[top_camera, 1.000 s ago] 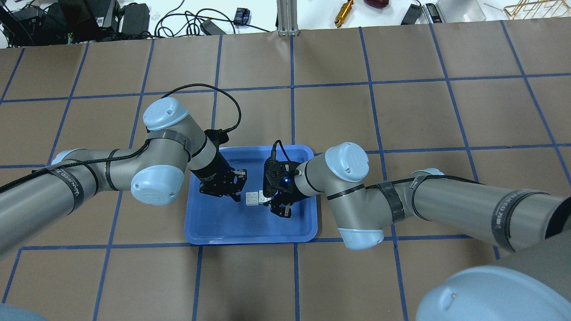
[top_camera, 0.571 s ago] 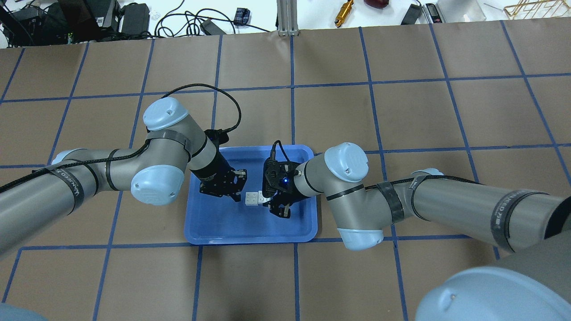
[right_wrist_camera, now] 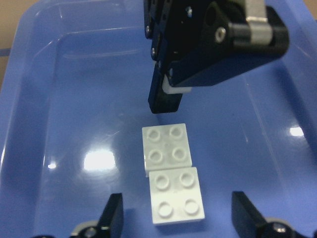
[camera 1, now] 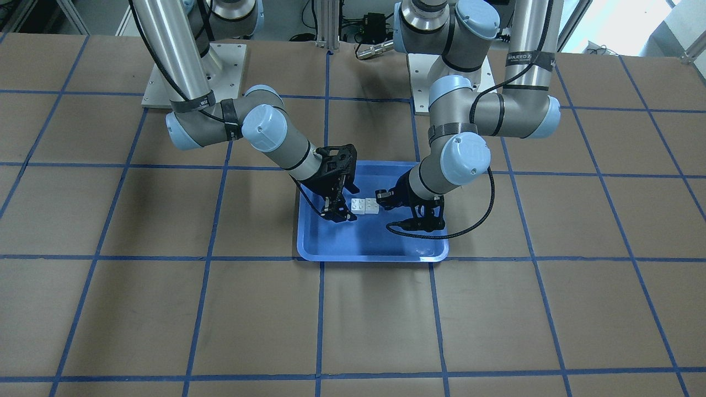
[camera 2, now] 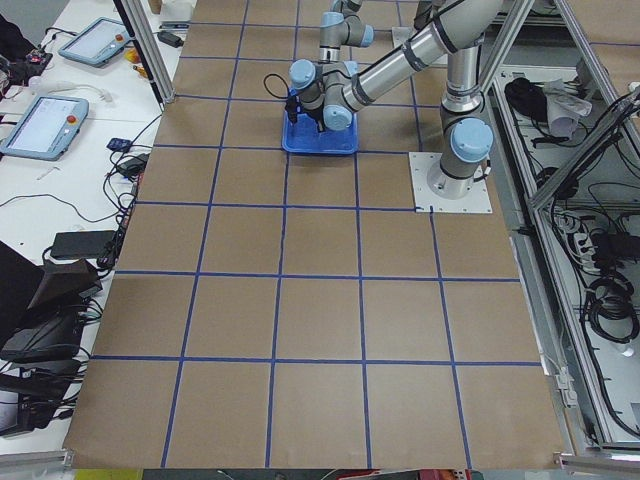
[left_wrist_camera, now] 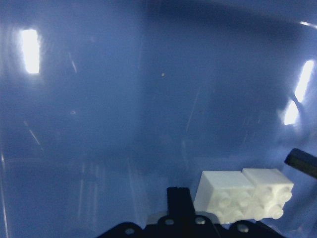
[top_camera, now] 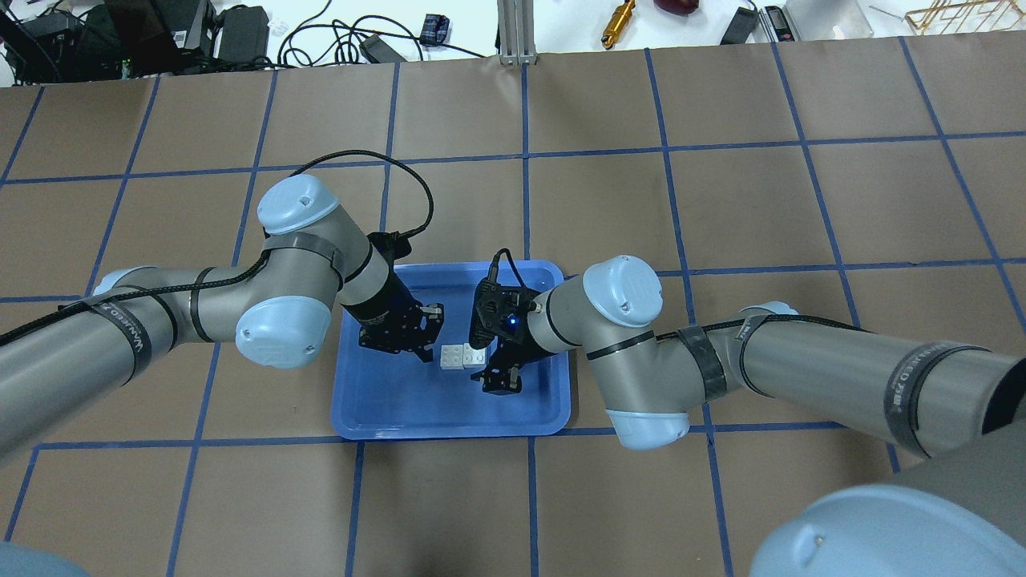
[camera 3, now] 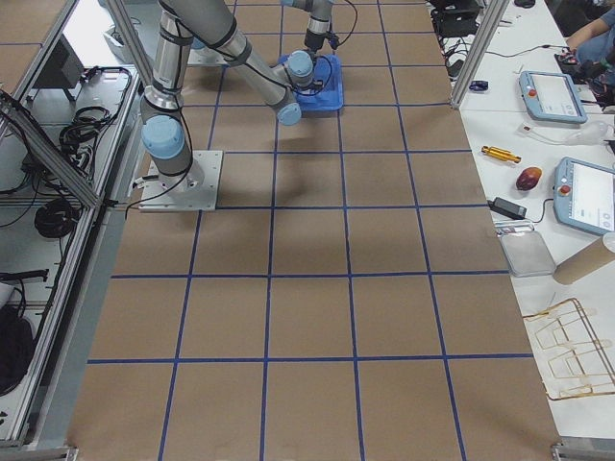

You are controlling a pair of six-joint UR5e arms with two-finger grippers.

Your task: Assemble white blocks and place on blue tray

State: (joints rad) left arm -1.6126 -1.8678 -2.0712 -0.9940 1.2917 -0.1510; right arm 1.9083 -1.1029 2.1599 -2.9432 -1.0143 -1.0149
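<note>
The two white blocks [top_camera: 462, 357] lie joined, studs up, as one short rectangle on the floor of the blue tray [top_camera: 401, 413]. They also show in the front view [camera 1: 364, 205], the right wrist view [right_wrist_camera: 172, 171] and the left wrist view [left_wrist_camera: 242, 195]. My right gripper [right_wrist_camera: 179, 218] is open, low over the tray, with a finger on each side of the nearer block and apart from it. My left gripper [top_camera: 429, 331] is shut and empty, just off the far end of the blocks. In the right wrist view one of its fingertips [right_wrist_camera: 166, 99] hangs just beyond the blocks.
The tray [camera 1: 331, 251] sits mid-table on brown paper with a blue tape grid. Cables, a brass tool [top_camera: 618, 22] and a wire rack [top_camera: 962, 12] lie beyond the far edge. Teach pendants [camera 2: 45, 120] lie on a side table. Both arm bases [camera 1: 193, 71] stand behind the tray.
My right gripper has shifted slightly, so more of the right-hand block shows from overhead. The blocks, the tray and the left arm have not moved.
</note>
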